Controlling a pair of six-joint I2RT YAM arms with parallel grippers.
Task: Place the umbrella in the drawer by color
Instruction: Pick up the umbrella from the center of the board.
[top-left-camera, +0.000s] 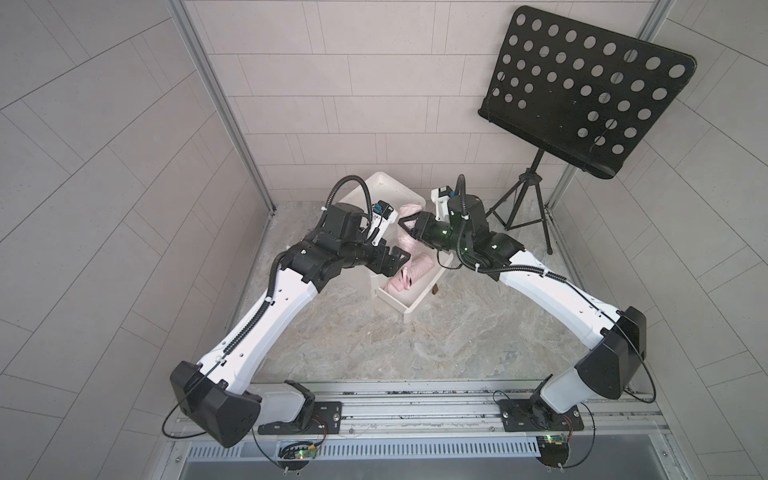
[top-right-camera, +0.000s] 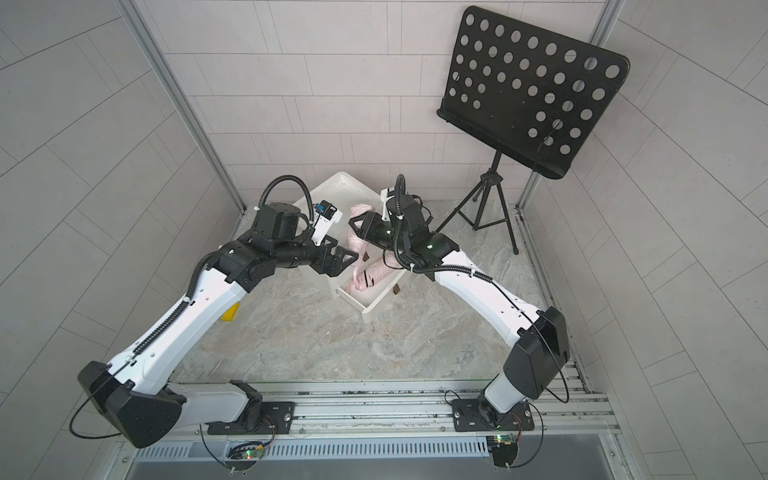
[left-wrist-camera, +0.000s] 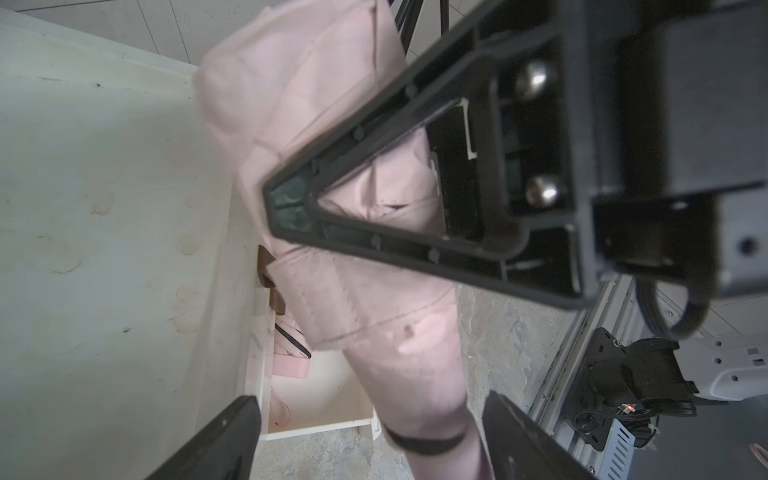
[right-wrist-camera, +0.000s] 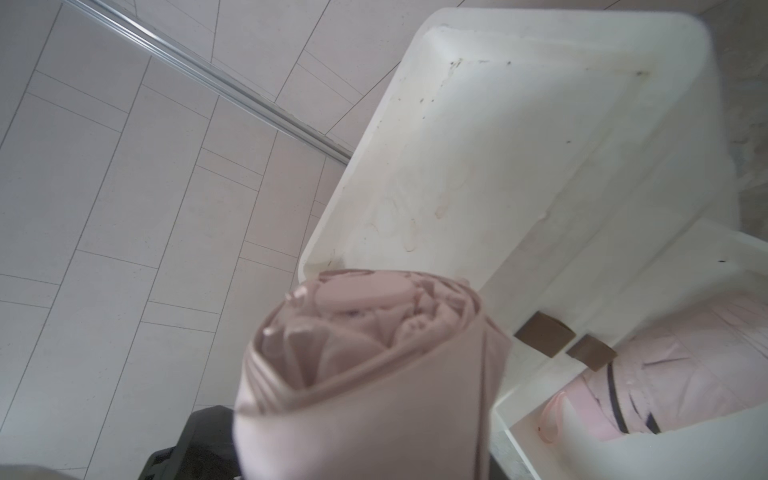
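Note:
My right gripper (top-left-camera: 409, 223) is shut on a folded pink umbrella (top-left-camera: 404, 241), which hangs nearly upright over the white drawer unit (top-left-camera: 384, 187). The right wrist view shows the umbrella (right-wrist-camera: 365, 374) end-on, hiding the fingers. Below it, the open drawer (top-left-camera: 417, 297) holds another pink umbrella (top-left-camera: 411, 272) lying flat. My left gripper (left-wrist-camera: 374, 440) is open. Its fingers (left-wrist-camera: 224, 440) stand on either side of the hanging umbrella's lower end (left-wrist-camera: 424, 411), which has a black band, and do not touch it. Both grippers show in both top views.
A black perforated music stand (top-left-camera: 582, 91) on a tripod stands at the back right. Brown pull tabs (right-wrist-camera: 544, 332) stick out from the drawer fronts. In a top view a small yellow object (top-right-camera: 230, 312) lies on the marbled tabletop beside the left arm.

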